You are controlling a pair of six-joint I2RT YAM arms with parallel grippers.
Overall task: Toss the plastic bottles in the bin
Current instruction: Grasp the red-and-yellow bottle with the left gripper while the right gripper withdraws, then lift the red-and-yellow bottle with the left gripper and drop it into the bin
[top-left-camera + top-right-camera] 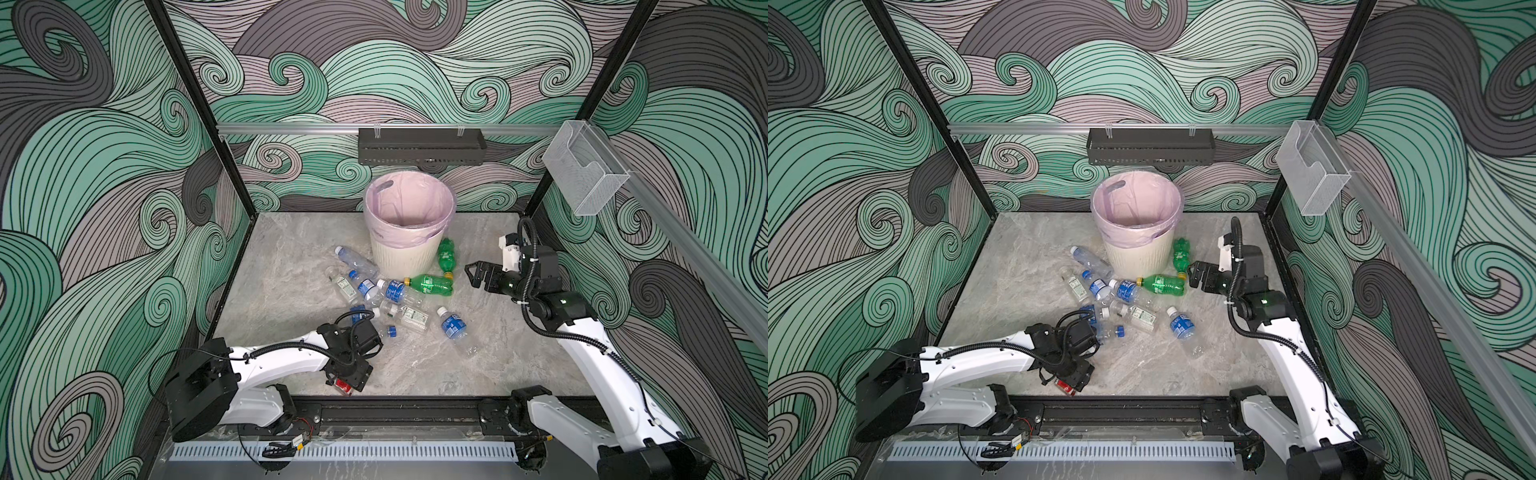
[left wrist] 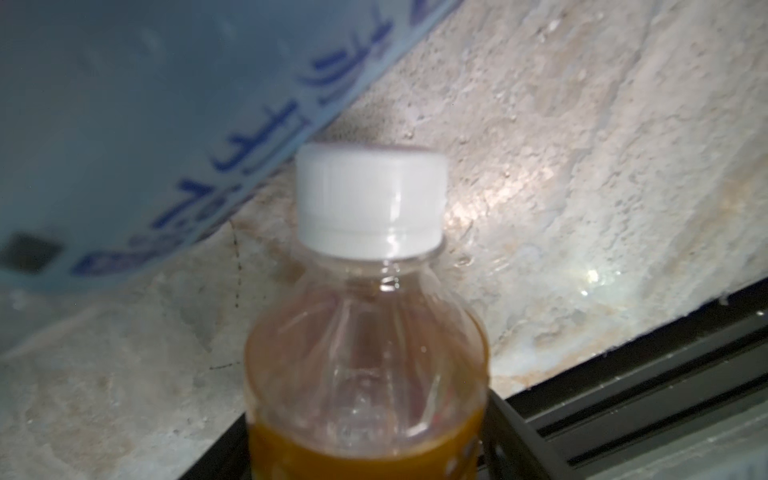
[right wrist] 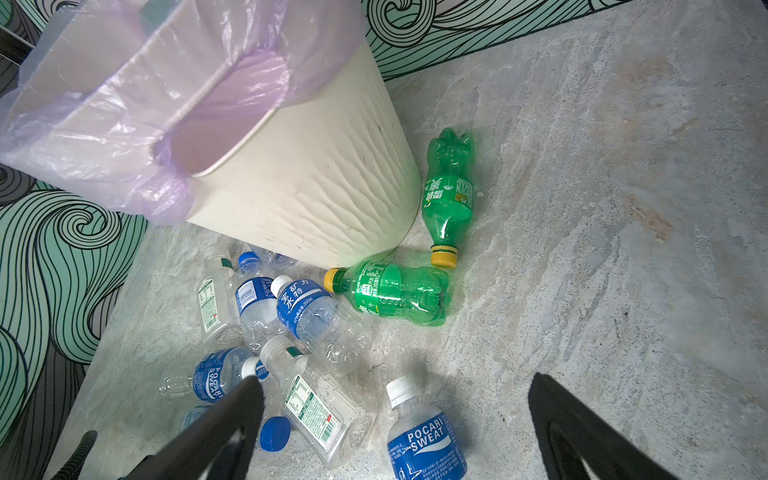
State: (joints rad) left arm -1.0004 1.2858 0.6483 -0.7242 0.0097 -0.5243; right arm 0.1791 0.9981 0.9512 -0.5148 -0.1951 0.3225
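The left jaws sit at the near edge of the grey surface [image 1: 415,370], over a small red and yellow bottle [image 1: 344,385] that lies just beside the black rail [image 1: 395,409]. Their tips are hidden, so it cannot be told whether they clamp it. The left wrist view shows the bottle's clear shoulder and white cap [image 2: 372,199] straight ahead, so the jaws seem to straddle its body.

This looks like the grasp of that bottle. To do it well, close on the labelled body, not the cap or the sloping shoulder. Squeeze gently, since thin plastic probably buckles and slips. Lift clear of the rail before turning toward the bin.

The left arm [image 1: 282,357] lies low, stretched from its base at the near left corner, with the wrist folded down and back toward the rail.

Farther in, the other bottles [image 1: 453,326], mostly clear with blue labels, lie in a loose heap at mid-surface beside a clear bottle with its blue cap [image 1: 392,330] on. Two green bottles [image 1: 430,284] lie at the bin's foot.

The right jaws stand wide open and empty, hovering near the green bottles. The right arm [image 1: 598,370] rises from the near right corner, bends at the elbow and points leftward.

Farthest, the bin [image 1: 399,257] stands upright near the back wall, lined with a pink bag. No bottle shows inside. It is much taller than the bottles, so a carried bottle must go high to clear the rim.
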